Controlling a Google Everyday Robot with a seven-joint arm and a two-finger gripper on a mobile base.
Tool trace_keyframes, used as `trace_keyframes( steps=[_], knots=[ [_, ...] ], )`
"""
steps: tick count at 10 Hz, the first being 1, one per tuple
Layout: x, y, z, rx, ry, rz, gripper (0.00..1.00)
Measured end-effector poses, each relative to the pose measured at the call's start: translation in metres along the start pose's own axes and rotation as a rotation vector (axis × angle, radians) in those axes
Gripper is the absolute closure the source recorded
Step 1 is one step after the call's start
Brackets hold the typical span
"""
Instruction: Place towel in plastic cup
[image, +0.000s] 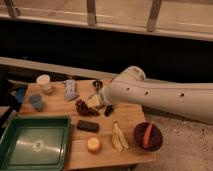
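A wooden worktop (132, 116) holds scattered items. A white robot arm (160, 95) reaches in from the right, and its dark pincer (106, 107) hangs high over the middle of the worktop, jaws open and gripping nothing, just right of a bunch of dark grapes (86, 108). The towel (70, 90), a pale lumpy cloth, lies near the back edge, left of the pincer and apart from it. The plastic cup (36, 102), squat and blue-grey, stands at the left side, below a cream-white cup (44, 82). A green tray (35, 121) fills the front left corner. A purple bowl (148, 137) sits front right.
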Motion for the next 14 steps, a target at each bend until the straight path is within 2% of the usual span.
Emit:
trace_keyframes(
  steps=[2, 5, 9, 12, 14],
  knots=[
    [-0.027, 0.02, 0.011, 0.012, -0.017, -0.057, 0.2],
    [-0.077, 0.071, 0.041, -0.004, -0.037, -0.148, 0.2],
    [-0.138, 0.123, 0.077, -0.024, -0.05, -0.247, 0.2],
    [-0.177, 0.15, 0.111, -0.055, -0.033, -0.305, 0.2],
    [-0.191, 0.152, 0.135, -0.073, 0.002, -0.314, 0.2]
  ],
)
